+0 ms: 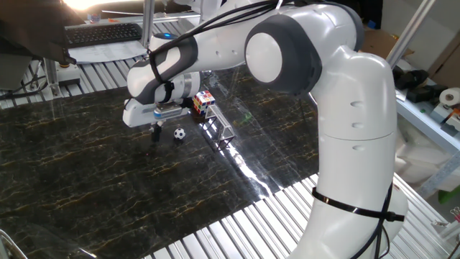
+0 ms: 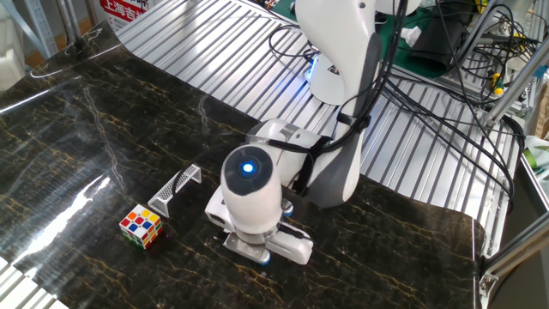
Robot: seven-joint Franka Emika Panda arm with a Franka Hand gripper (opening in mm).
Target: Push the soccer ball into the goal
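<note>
You are lining up the push: the soccer ball (image 1: 179,133) is resting on the dark table (image 1: 86,180), just beside the gripper (image 1: 156,132), on the side facing the goal (image 1: 220,126). Gripper, ball and goal are lying roughly in one line, so the push would run toward the goal. The fingers are together; in the other fixed view the wrist is hiding the ball.

1. A dark marble-patterned tabletop (image 1: 86,173) is lying across a ribbed metal surface (image 2: 214,51), catching bright glare.
2. A keyboard (image 1: 104,32) is sitting at 11 o'clock in one fixed view, under a strong light.
3. Black cables (image 2: 446,112) are trailing at 2 o'clock in the other fixed view.
4. A cardboard box (image 1: 374,44) and a paper roll (image 1: 451,97) are resting toward 2 o'clock.
</note>
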